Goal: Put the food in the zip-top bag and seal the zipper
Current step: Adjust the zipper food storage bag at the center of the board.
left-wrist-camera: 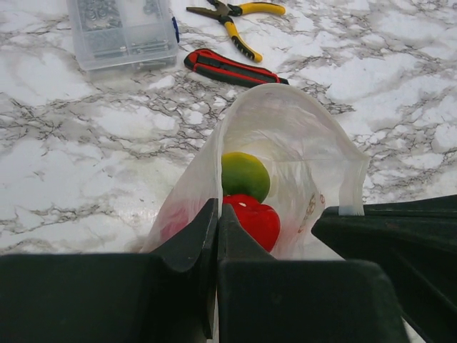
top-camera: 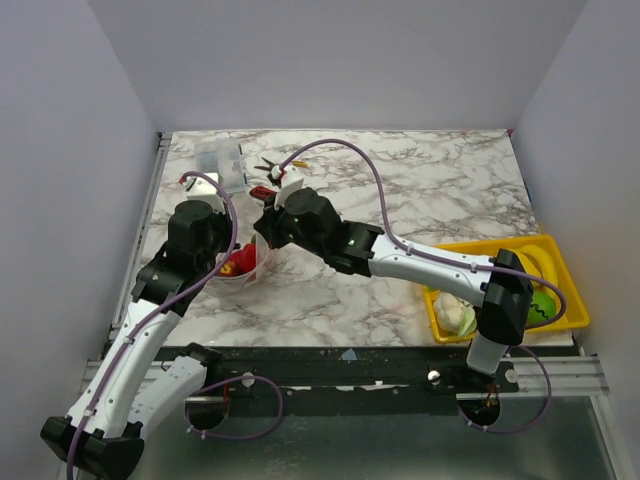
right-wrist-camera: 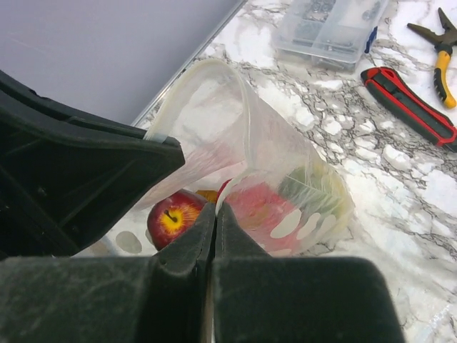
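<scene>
The left claw (left-wrist-camera: 216,213) and right claw (right-wrist-camera: 215,213) are each clamping the rim of the zip-top bag (left-wrist-camera: 285,136), sitting open on the surface (left-wrist-camera: 71,179) with food (left-wrist-camera: 246,175) inside; its orange print is unreadable.

Pinching opposite sides of the zip-top bag (left-wrist-camera: 285,143) mouth with the left gripper (left-wrist-camera: 216,214) and the right gripper (right-wrist-camera: 214,214), with food (left-wrist-camera: 251,214) inside just past both sets of fingertips. Beyond the bag from the left fingers, spotting a utility knife (left-wrist-camera: 232,69) straight ahead, pliers (left-wrist-camera: 227,11) behind it, a compartment box (left-wrist-camera: 121,32) ahead-left. Well right of the right fingers, seeing a tray (top-camera: 560,255) holding a leafy piece (top-camera: 455,315).
</scene>
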You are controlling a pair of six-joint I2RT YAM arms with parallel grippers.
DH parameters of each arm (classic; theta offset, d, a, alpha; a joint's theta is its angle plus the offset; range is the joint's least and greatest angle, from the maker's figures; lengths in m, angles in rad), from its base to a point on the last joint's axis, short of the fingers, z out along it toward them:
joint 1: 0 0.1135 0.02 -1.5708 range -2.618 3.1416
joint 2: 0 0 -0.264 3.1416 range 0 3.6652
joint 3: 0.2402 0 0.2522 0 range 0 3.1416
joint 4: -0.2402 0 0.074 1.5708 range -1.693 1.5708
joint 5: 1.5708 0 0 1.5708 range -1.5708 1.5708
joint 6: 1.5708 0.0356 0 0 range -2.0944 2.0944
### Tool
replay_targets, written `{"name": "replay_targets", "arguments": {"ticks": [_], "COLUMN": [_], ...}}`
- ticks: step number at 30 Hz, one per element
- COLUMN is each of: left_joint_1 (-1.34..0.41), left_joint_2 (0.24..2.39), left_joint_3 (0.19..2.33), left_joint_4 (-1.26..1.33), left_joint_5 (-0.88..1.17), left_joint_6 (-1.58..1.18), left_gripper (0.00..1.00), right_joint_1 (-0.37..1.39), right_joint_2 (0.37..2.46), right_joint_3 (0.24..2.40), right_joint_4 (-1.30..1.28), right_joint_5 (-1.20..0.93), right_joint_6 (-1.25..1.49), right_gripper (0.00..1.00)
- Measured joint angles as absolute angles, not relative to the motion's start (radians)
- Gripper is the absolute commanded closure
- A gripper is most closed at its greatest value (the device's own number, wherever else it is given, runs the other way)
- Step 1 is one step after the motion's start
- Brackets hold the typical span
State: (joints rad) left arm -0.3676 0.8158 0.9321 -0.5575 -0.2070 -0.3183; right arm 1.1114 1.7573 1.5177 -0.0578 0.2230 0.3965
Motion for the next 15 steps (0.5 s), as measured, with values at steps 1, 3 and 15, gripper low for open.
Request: {"name": "replay_targets", "arguments": {"ticks": [1, 3, 15], "left_joint_1": [-0.368, -0.368, -0.368], "left_joint_2": [0.807, 0.801, 0.844], "left_joint_3": [0.928, 0.928, 0.929], "left_joint_4": [-0.558, -0.556, -0.556], "left_joint_5": [-0.211, -0.216, -0.208], "left_joint_6": [-0.319, -0.319, -0.319], "left_gripper": [1.00, 1.00, 1.00], "right_joint_1": [1.111, 1.108, 1.013], "right_joint_2": [1.756, 1.754, 1.754], "right_joint_3": [1.518, 1.518, 1.587], "right_joint_4": [-0.058, -0.059, -0.274], "right_joint_5": [0.226, 0.234, 0.277], "right_joint_6": [0.399, 0.410, 0.500], "right_gripper": [0.92, 0.80, 0.20]}}
